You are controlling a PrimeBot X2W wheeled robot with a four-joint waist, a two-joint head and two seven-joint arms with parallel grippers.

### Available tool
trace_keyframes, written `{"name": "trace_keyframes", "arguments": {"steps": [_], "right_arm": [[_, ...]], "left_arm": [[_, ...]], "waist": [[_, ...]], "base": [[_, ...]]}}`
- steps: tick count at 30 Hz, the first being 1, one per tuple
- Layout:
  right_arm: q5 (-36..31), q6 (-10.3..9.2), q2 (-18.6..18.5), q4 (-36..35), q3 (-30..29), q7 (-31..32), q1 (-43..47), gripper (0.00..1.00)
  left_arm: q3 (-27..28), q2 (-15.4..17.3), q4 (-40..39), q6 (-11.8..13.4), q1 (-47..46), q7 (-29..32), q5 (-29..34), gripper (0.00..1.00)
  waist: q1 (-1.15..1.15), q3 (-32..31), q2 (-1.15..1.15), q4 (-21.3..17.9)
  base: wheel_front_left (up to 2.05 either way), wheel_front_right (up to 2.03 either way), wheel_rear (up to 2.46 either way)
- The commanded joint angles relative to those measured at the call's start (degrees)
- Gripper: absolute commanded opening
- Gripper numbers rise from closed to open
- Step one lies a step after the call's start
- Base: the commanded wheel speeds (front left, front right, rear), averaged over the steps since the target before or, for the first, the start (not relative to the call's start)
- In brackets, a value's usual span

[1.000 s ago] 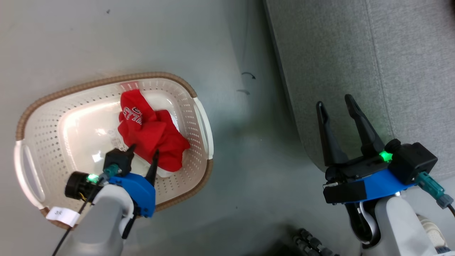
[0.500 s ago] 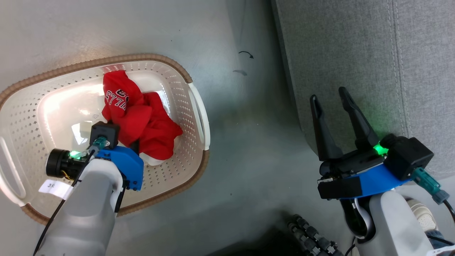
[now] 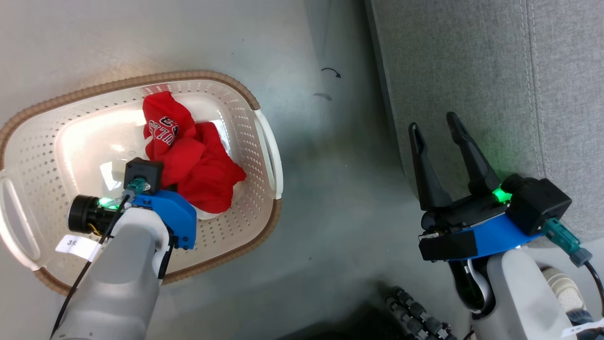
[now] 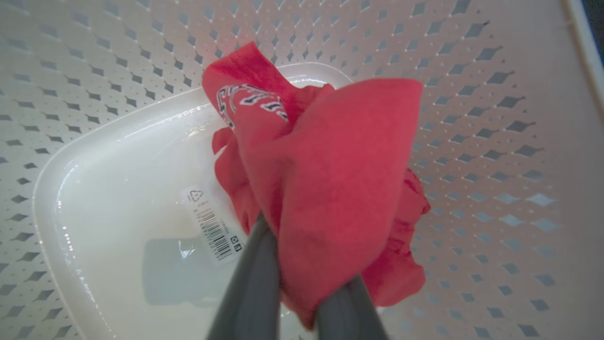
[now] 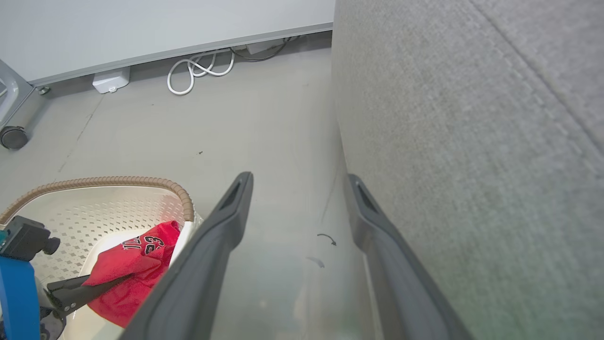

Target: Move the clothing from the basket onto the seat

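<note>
The clothing (image 3: 193,151) is a bunched red garment with white-and-navy lettering, lying in the right half of the cream perforated basket (image 3: 250,203) on the floor. My left gripper (image 3: 177,189) reaches down into the basket from the near side. In the left wrist view its two grey fingers (image 4: 257,264) are shut on a fold of the clothing (image 4: 330,179), above the basket floor. My right gripper (image 3: 433,120) is open and holds nothing, hovering at the left edge of the light-grey seat (image 3: 472,56). The right wrist view shows that gripper (image 5: 299,177) beside the seat (image 5: 472,118).
Grey floor separates the basket from the seat, with a small dark scuff (image 3: 330,72) on it. Along the far wall lie white cables (image 5: 198,71), a white box (image 5: 111,79) and a caster wheel (image 5: 13,137). A black ribbed hose (image 3: 410,316) lies near my base.
My left gripper dropped into the basket and went from open to shut on the red clothing. The head camera shifted slightly. The right gripper stayed open by the seat.
</note>
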Motion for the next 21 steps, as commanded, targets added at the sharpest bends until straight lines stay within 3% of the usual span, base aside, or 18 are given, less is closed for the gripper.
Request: {"name": "trace_keyframes", "arguments": {"steps": [1,11,21], "right_arm": [[0.0,0.03,0.1,0.3,0.0,-0.2,-1.0,1.0],[-1.3,0.03,0.0,2.0,-0.1,-0.3,-1.9,1.0],[-3.1,0.03,0.0,4.7,-1.6,0.4,-0.2,1.0]], "left_arm": [[0.1,-0.2,-0.3,-0.2,-0.3,-0.2,0.0,0.0],[1.9,0.6,-4.6,-1.6,3.6,-0.2,-0.9,0.0],[3.0,-0.4,-11.4,-3.6,11.8,-0.2,1.7,0.0]], "waist": [[0.0,-0.5,0.0,0.4],[0.0,-7.7,0.0,2.9],[0.0,-20.9,0.0,6.9]], "base": [[0.0,0.0,0.0],[0.0,0.0,0.0],[0.0,0.0,0.0]]}}
